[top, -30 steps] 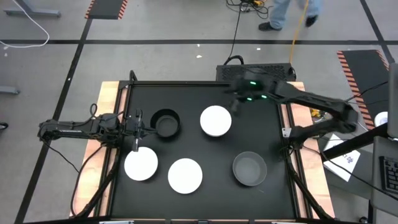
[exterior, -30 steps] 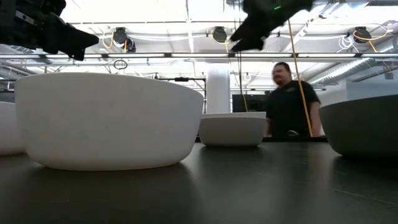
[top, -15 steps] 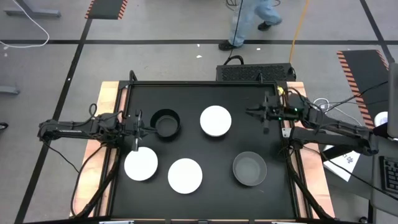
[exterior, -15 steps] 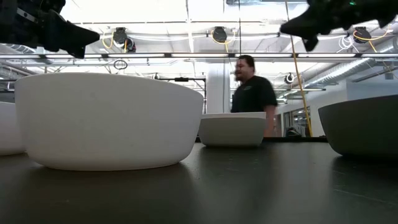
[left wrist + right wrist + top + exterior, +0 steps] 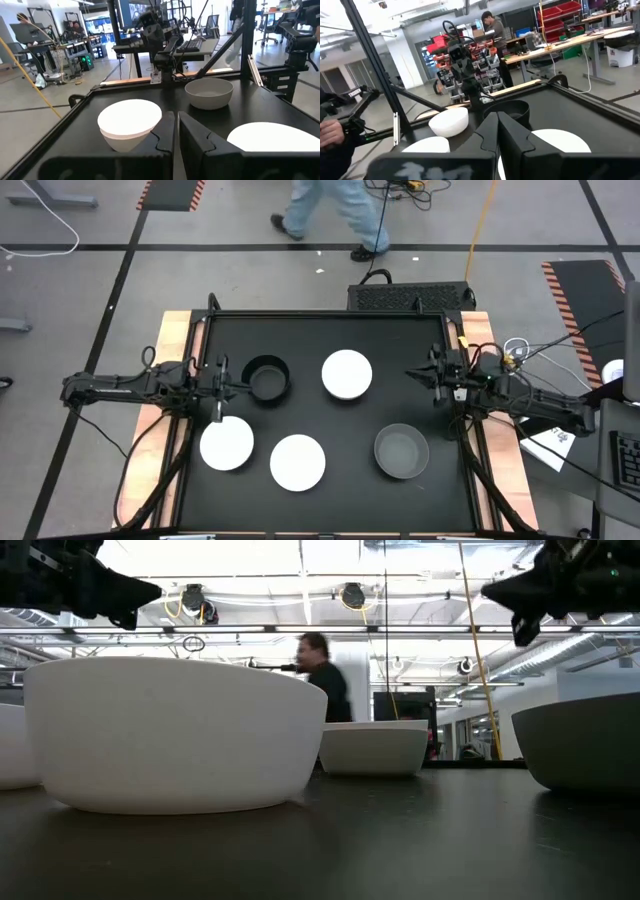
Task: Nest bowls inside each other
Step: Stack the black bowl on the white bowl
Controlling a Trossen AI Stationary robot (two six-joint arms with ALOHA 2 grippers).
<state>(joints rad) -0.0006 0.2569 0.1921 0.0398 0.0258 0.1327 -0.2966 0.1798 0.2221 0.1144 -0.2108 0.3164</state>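
Fingers (image 5: pixel 165 136) of the left gripper (image 5: pixel 228 379) closed to a thin slit, nothing between them; fingers (image 5: pixel 489 134) of the right gripper (image 5: pixel 418 373) likewise pressed together and empty. Left gripper above the left edge of the black table (image 5: pixel 300 330), tips pointing inward, just beside the black bowl (image 5: pixel 266 378) but not touching it. Right gripper above the right edge, tips pointing inward toward the far white bowl (image 5: pixel 347 374), apart from it. Both held up off the table in the low view, in the upper corners. Five bowls in sight from above, all upright, each separate, none nested. Black bowl and far white bowl side by side in the back row. In the front row, a left white bowl (image 5: pixel 227 444), just beside it a middle white bowl (image 5: pixel 298 462) a little nearer the front edge, and a dark grey bowl (image 5: pixel 402 451) well apart to the right. Dark grey bowl empty as seen from above. Beyond the table, a person (image 5: pixel 335 215) on the floor past the far edge, blurred, also in the low view behind the bowls; another person (image 5: pixel 492 25) among workbenches in the right wrist view.
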